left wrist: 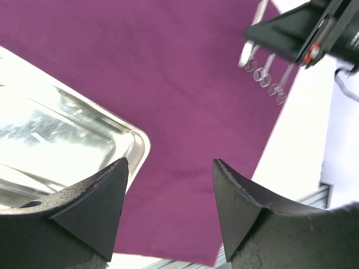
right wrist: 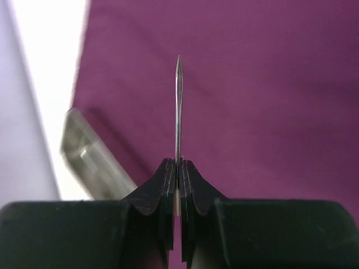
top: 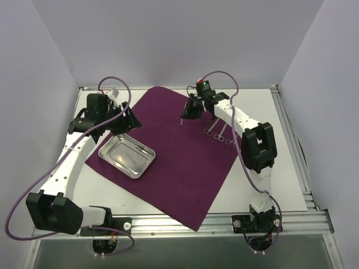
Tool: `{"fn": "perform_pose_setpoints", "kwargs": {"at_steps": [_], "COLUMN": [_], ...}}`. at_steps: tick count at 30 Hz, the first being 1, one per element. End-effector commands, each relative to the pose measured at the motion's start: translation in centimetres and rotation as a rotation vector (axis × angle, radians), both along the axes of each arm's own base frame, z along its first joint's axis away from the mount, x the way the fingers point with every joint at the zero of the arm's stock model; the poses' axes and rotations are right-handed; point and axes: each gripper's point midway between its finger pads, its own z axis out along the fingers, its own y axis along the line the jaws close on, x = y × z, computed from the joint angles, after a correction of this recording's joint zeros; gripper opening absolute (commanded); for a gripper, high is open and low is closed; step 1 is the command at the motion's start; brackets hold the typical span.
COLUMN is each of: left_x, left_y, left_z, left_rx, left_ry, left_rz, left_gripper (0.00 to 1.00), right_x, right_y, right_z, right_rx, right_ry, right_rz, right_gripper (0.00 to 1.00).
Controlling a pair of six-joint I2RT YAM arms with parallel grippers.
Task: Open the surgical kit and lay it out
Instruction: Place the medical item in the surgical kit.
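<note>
The dark purple cloth (top: 179, 168) lies spread flat on the table. The shiny steel tray (top: 106, 155) stands empty on its left part. Several ring-handled instruments (top: 219, 133) lie side by side near the cloth's right edge; they also show in the left wrist view (left wrist: 269, 78). My right gripper (top: 189, 111) hovers over the far middle of the cloth, shut on one thin metal instrument (right wrist: 178, 106) that points forward over the cloth (right wrist: 258, 101). My left gripper (top: 127, 120) is open and empty just beyond the tray's far edge; its fingertips (left wrist: 104, 193) frame the cloth (left wrist: 168, 84) beside the tray's corner (left wrist: 137, 147).
The white table (top: 263, 117) shows to the right of the cloth, with aluminium rails (top: 168, 224) at the near edge and white walls around. The tray's edge (right wrist: 90, 157) appears at the left of the right wrist view. My right gripper's body (left wrist: 303, 31) hangs over the laid instruments.
</note>
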Motion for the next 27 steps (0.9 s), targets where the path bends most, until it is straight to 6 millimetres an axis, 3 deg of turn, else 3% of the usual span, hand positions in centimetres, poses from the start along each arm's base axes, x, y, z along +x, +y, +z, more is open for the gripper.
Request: {"fn": "perform_pose_setpoints", "kwargs": {"at_steps": [1, 6, 9, 13, 17, 27], "left_x": [-0.3, 0.0, 0.4, 0.9, 1.3, 1.4], "left_y": [1.3, 1.0, 0.9, 0.7, 0.9, 1.4], "left_z": [-0.6, -1.0, -1.2, -1.8, -2.2, -2.9], "left_rx": [0.097, 0.099, 0.090, 0.074, 0.060, 0.027], "left_ry": [0.001, -0.001, 0.003, 0.020, 0.031, 0.047], "left_rz": [-0.021, -0.056, -0.070, -0.087, -0.092, -0.100], "left_gripper": [0.70, 0.70, 0.70, 0.69, 0.69, 0.67], "right_x": [2.2, 4.5, 4.6, 4.6, 4.8, 4.7], "right_y": [-4.6, -8.2, -10.2, -11.0, -11.6, -13.7], "right_z": [-2.3, -3.5, -4.8, -7.7, -8.9, -9.9], "right_rx": [-0.155, -0.212, -0.288, -0.335, -0.395, -0.486], "right_ry": [0.066, 0.086, 0.114, 0.172, 0.192, 0.210], "right_rz": [-0.265, -0.459, -0.530, -0.557, -0.579, -0.675], "right_gripper": [0.00, 0.00, 0.00, 0.00, 0.00, 0.00]}}
